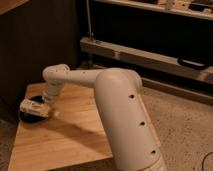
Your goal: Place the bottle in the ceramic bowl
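The whitish bottle (pixel 33 107) lies on its side in my gripper (pixel 44 106), just above the black ceramic bowl (pixel 29 119). The bowl sits at the far left edge of the wooden table (pixel 65 142), and the bottle and gripper hide most of it. My white arm (pixel 120 100) reaches from the lower right across the table to the bowl. The gripper is starting to open.
A dark wall panel (pixel 35 45) stands behind the table on the left. A metal rack with a low rail (pixel 150 57) runs along the back right. Speckled floor (pixel 185 130) lies to the right of the table.
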### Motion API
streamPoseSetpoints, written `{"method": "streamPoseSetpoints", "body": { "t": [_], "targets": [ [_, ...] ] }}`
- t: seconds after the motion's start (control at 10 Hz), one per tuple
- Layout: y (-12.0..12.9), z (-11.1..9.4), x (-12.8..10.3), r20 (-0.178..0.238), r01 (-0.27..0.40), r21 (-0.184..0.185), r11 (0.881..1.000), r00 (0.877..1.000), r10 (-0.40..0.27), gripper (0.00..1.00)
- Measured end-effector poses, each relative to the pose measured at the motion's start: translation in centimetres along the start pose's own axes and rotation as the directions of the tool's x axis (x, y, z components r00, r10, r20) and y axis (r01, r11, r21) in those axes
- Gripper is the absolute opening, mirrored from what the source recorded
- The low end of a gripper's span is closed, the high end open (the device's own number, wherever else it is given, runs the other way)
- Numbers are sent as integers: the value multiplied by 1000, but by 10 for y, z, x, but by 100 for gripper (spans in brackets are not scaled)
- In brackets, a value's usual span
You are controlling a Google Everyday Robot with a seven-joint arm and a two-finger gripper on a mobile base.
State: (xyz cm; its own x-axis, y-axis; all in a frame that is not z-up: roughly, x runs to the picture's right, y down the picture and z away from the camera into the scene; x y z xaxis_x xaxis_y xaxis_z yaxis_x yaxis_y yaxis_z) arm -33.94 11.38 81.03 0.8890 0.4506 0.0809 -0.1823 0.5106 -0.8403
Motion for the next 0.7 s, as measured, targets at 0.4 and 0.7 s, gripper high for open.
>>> {"method": "streamPoseSetpoints", "body": {
  "t": [0.4, 0.7],
  "targets": [
    [4, 9, -2, -2, 12, -5, 1000, 1000, -12, 66],
    [1, 12, 2, 2, -19, 4, 1000, 1000, 19, 80]
  ]
}}
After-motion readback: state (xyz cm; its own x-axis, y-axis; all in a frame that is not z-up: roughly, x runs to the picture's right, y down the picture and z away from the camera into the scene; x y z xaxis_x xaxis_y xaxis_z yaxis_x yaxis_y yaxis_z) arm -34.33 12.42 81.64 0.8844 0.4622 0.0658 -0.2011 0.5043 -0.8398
